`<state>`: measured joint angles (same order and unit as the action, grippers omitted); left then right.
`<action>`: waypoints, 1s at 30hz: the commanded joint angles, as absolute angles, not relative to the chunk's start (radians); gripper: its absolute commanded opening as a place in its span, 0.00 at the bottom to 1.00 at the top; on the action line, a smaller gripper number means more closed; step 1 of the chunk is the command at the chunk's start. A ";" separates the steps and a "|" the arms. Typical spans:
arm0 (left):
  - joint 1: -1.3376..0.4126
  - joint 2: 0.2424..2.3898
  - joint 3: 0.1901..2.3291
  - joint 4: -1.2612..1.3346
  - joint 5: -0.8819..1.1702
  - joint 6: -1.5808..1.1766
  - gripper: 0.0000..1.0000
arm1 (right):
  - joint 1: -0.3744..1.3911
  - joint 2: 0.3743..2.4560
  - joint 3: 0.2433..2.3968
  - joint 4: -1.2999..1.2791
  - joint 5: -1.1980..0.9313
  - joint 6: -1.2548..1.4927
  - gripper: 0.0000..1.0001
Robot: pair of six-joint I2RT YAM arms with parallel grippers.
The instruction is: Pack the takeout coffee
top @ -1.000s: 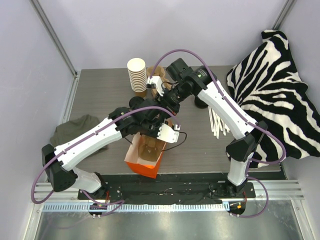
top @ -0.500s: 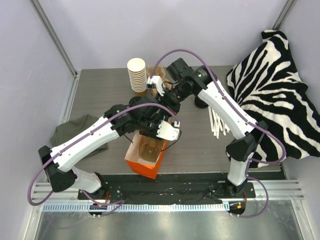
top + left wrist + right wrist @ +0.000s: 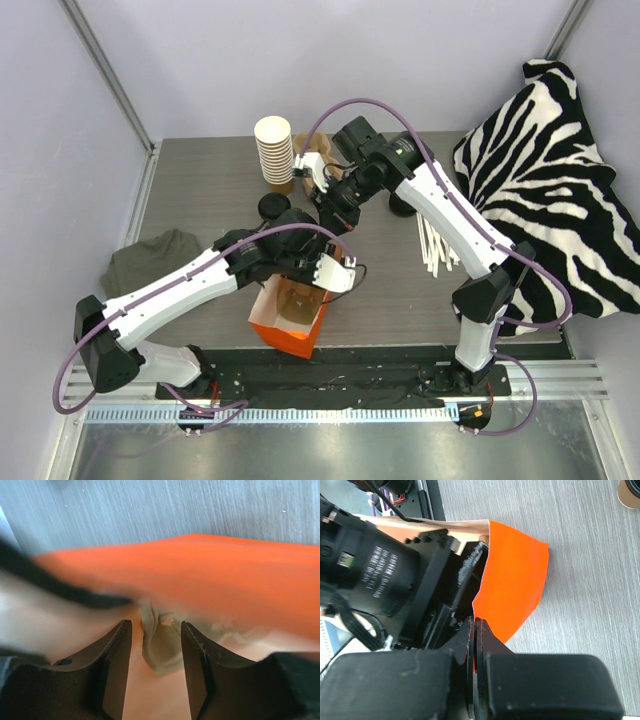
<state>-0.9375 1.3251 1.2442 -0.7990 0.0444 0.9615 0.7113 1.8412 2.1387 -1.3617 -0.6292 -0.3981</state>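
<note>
An orange paper bag (image 3: 283, 335) stands open near the table's front edge, its tan inside (image 3: 150, 690) facing up. My left gripper (image 3: 318, 280) reaches down into its mouth. In the left wrist view the left gripper (image 3: 154, 625) is open, its fingers either side of a tan crumpled fold and gripping nothing. My right gripper (image 3: 335, 222) is shut on the bag's far rim, and the right wrist view shows the right gripper (image 3: 474, 622) pinching the orange paper (image 3: 512, 585). A brown shape (image 3: 297, 300) lies inside the bag. I cannot tell whether it is the takeout coffee.
A tall stack of lidless brown cups (image 3: 275, 150) stands at the back. A round black lid (image 3: 270, 207) lies in front of it. White sticks (image 3: 435, 245) lie left of the right arm. A dark green cloth (image 3: 150, 262) is at the left, and a zebra-striped cloth (image 3: 550, 170) covers the right side.
My left gripper has opened wider inside the bag, and the left arm has shifted slightly toward the front left. The right gripper has kept its hold on the rim.
</note>
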 commanded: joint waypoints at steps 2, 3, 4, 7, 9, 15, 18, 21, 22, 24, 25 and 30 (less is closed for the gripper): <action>-0.936 1.299 1.213 -0.658 0.029 0.985 0.43 | 0.719 1.805 2.161 -1.424 -0.667 -0.411 0.01; -0.936 1.301 1.212 -0.657 0.031 0.983 0.40 | 0.718 1.805 2.163 -1.425 -0.667 -0.413 0.01; -0.936 1.305 1.212 -0.661 0.032 0.983 0.36 | 0.719 1.805 2.161 -1.424 -0.667 -0.414 0.01; -0.936 1.310 1.218 -0.695 0.043 0.986 0.19 | 0.719 1.804 2.161 -1.427 -0.669 -0.416 0.01; -0.934 1.310 1.233 -0.736 0.049 0.991 0.09 | 0.719 1.802 2.161 -1.427 -0.667 -0.419 0.01; -0.934 1.312 1.344 -0.857 0.092 0.973 0.00 | 0.719 1.801 2.160 -1.427 -0.663 -0.425 0.01; -0.934 1.330 1.423 -0.931 0.110 0.963 0.00 | 0.721 1.804 2.160 -1.424 -0.661 -0.425 0.01; -0.936 1.347 1.479 -0.991 0.127 0.971 0.00 | 0.726 1.805 2.163 -1.422 -0.660 -0.425 0.01; -0.934 1.351 1.498 -1.023 0.127 0.973 0.00 | 0.726 1.807 2.164 -1.420 -0.658 -0.425 0.01; -0.934 1.373 1.511 -1.051 0.135 0.969 0.00 | 0.729 1.807 2.166 -1.420 -0.658 -0.423 0.01; -0.934 1.377 1.512 -1.077 0.138 0.973 0.00 | 0.729 1.807 2.166 -1.419 -0.658 -0.425 0.01; -0.934 1.407 1.531 -1.126 0.172 0.960 0.00 | 0.727 1.804 2.164 -1.420 -0.653 -0.426 0.01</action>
